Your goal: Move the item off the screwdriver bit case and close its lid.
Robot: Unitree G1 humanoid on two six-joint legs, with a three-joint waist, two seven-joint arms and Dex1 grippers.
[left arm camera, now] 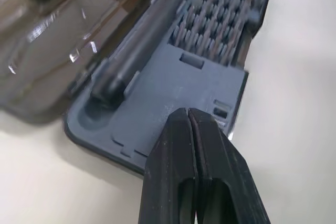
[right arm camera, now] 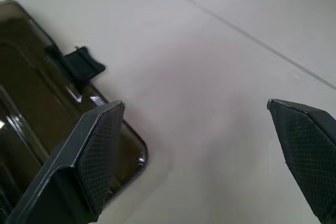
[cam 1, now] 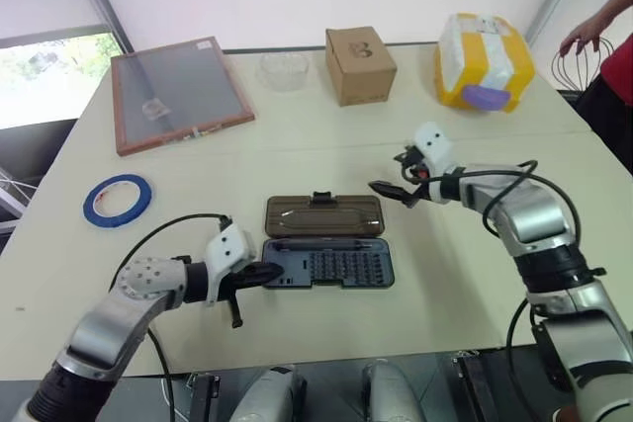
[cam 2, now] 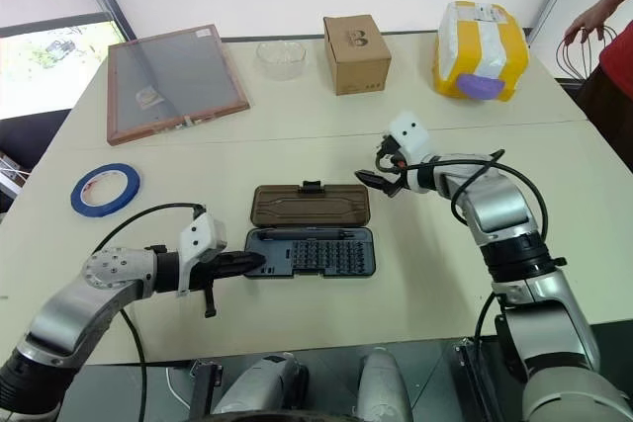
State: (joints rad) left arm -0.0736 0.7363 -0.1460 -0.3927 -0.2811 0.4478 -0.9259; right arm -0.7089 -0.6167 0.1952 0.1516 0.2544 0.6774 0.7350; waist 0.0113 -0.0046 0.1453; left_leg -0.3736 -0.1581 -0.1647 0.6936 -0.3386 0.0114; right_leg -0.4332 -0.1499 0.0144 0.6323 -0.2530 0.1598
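The screwdriver bit case lies open at the table's middle. Its dark base [cam 1: 331,264] holds rows of bits and a screwdriver handle [left arm camera: 137,51]. The brown see-through lid [cam 1: 323,215] lies flat behind the base, with its black latch [right arm camera: 79,64] pointing away. My left gripper [cam 1: 267,273] is shut with nothing in it, and its tips rest over the base's left end [left arm camera: 157,85]. My right gripper [cam 1: 393,192] is open and hovers just off the lid's far right corner [right arm camera: 31,93], holding nothing.
A blue tape roll [cam 1: 118,198] lies at the left. At the back are a framed panel [cam 1: 178,91], a clear bowl [cam 1: 284,70], a cardboard box [cam 1: 360,64] and a yellow-white package [cam 1: 483,61]. A person's hand [cam 1: 584,39] shows at the far right.
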